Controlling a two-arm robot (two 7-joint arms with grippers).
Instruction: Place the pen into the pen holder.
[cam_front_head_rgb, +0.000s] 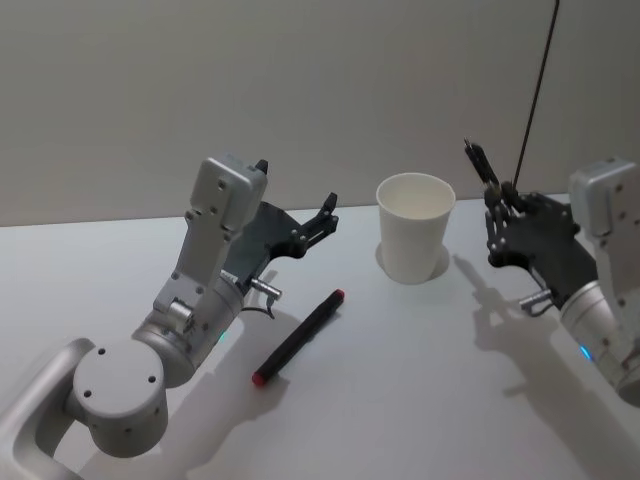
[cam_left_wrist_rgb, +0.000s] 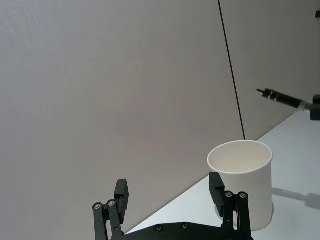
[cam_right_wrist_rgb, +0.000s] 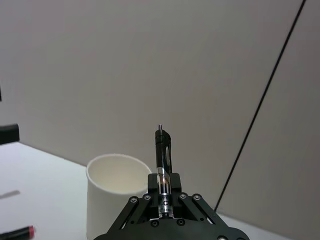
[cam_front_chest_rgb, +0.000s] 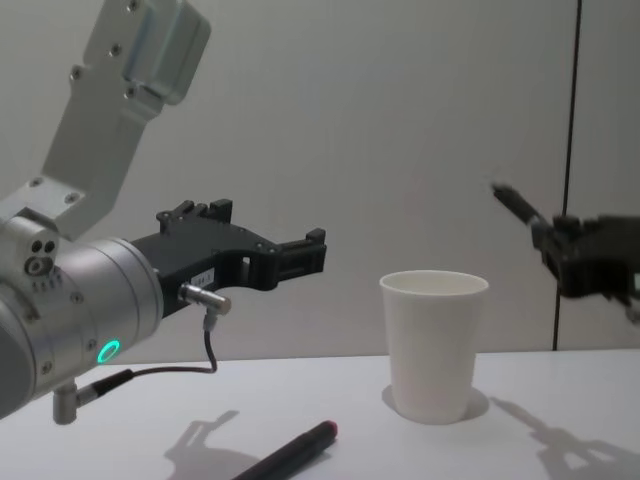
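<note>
My right claw (cam_front_head_rgb: 497, 195) grips the pen (cam_front_head_rgb: 480, 162) raised just right of the pen holder (cam_front_head_rgb: 414, 235), seemingly not yet over its rim, so dropping it in is left; my left claw (cam_left_wrist_rgb: 169, 185) hovers wide at left.

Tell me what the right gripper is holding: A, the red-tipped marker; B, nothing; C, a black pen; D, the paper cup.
C: the right gripper has its jaws shut on a black pen, held in the air beside the white cup, while the red-tipped marker lies on the table.
</note>
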